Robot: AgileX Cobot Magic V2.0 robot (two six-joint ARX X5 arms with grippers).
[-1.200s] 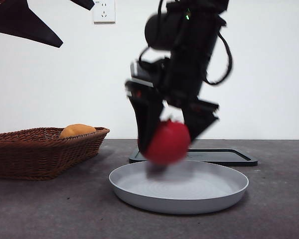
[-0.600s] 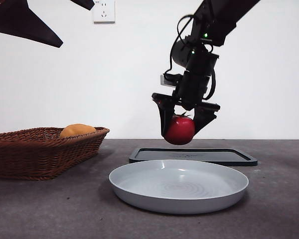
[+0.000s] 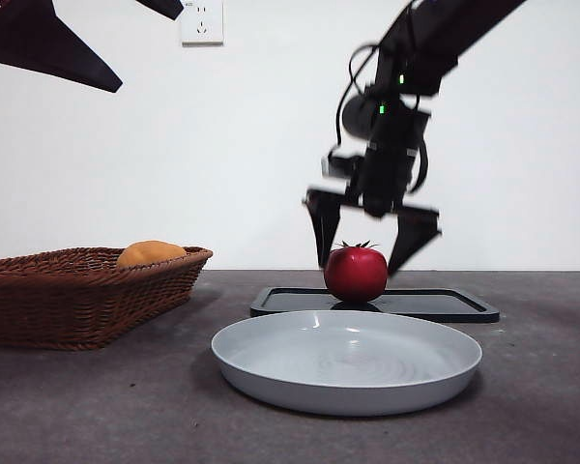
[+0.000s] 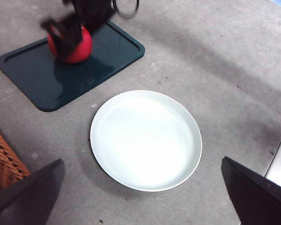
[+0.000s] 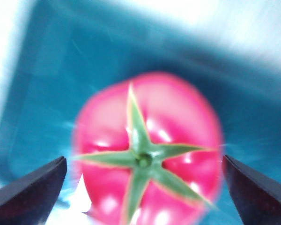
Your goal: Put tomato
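The red tomato [image 3: 356, 274] with a green stem sits on the dark flat tray [image 3: 445, 304] behind the grey plate [image 3: 346, 362]. My right gripper [image 3: 371, 253] hangs open just above it, one jaw on each side, not touching. In the right wrist view the tomato [image 5: 147, 154] fills the middle between my open jaws, on the tray [image 5: 42, 93]. The left wrist view shows the tomato [image 4: 74, 46] on the tray [image 4: 37, 79] with the right gripper over it. My left gripper [image 4: 140, 197] is open, high on the basket's side.
A brown wicker basket [image 3: 77, 290] holding an orange-yellow fruit [image 3: 150, 253] stands at the left; its edge shows in the left wrist view [image 4: 2, 161]. A wall socket [image 3: 202, 21] is on the white wall behind.
The right gripper carried the tomato back from over the plate, set it down on the dark tray, opened and let it go. The left arm has not moved.
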